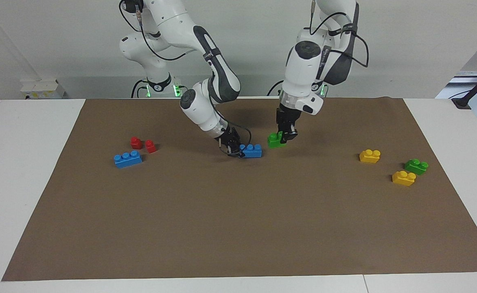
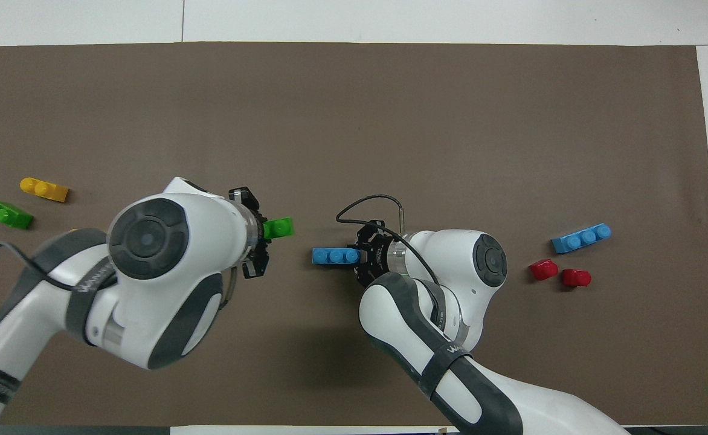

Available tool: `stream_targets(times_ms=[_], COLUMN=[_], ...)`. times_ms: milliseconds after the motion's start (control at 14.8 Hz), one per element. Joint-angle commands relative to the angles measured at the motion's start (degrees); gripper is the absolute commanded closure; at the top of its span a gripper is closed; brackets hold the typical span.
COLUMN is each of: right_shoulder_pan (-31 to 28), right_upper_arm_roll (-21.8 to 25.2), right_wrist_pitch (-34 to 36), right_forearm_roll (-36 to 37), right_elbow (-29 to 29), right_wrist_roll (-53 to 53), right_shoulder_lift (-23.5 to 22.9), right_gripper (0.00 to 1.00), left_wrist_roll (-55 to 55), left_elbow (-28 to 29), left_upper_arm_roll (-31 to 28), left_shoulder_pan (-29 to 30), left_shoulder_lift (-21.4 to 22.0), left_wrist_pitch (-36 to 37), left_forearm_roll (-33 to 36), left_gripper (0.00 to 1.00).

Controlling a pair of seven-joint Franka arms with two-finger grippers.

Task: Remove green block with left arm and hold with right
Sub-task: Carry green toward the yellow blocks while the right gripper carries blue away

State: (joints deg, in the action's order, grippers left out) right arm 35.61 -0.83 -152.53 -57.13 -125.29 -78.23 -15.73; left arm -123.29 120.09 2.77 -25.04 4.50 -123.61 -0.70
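Observation:
A small bright green block [image 1: 276,139] with two studs is in my left gripper [image 1: 286,136], whose fingers are shut on its end toward the left arm. It hangs well above the brown mat [image 1: 238,228], apart from a blue three-stud brick [image 1: 251,150]. My right gripper [image 1: 235,151] is down at the mat, shut on that blue brick's end toward the right arm. In the overhead view the green block [image 2: 278,228] sticks out of the left gripper [image 2: 262,232], and the blue brick [image 2: 334,256] sticks out of the right gripper [image 2: 360,257].
A second green block [image 1: 416,166] and two yellow blocks [image 1: 370,156] [image 1: 403,178] lie toward the left arm's end. Another blue brick [image 1: 128,158] and two red pieces [image 1: 136,142] [image 1: 150,146] lie toward the right arm's end.

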Motion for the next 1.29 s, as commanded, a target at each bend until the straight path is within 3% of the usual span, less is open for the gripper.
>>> stream_targets(times_ms=[0,203,678,1220], right_shoulder_pan=[-2.3,-6.6,-25.1,-42.5], right_upper_arm_roll=[-0.1,0.5,0.3,0.4], right_wrist_pitch=[1.9,9.0,31.0,36.5], right_forearm_roll=[-1.1,1.8,18.5,21.7], right_elbow=[0.8,3.1,15.7,16.0], right_wrist_roll=[1.4,1.5,3.2,21.9], right_shoulder_lift=[0.4,1.7,2.2,-1.2], right_gripper=[1.0,1.0,1.0,1.0], left_wrist_roll=[11.2,24.2,49.2,60.2], left_elbow=[0.2,0.5,1.0,0.9], left_upper_arm_roll=[0.2,0.1,0.1,0.0], left_shoulder_pan=[6.3,12.3,21.9,28.6], left_shoulder_lift=[3.6,3.7,1.5,-7.5], left_wrist_pitch=[4.9,5.9,4.8,-5.8], left_forearm_roll=[0.0,-0.2,-0.2,0.0], left_gripper=[1.0,1.0,1.0,1.0])
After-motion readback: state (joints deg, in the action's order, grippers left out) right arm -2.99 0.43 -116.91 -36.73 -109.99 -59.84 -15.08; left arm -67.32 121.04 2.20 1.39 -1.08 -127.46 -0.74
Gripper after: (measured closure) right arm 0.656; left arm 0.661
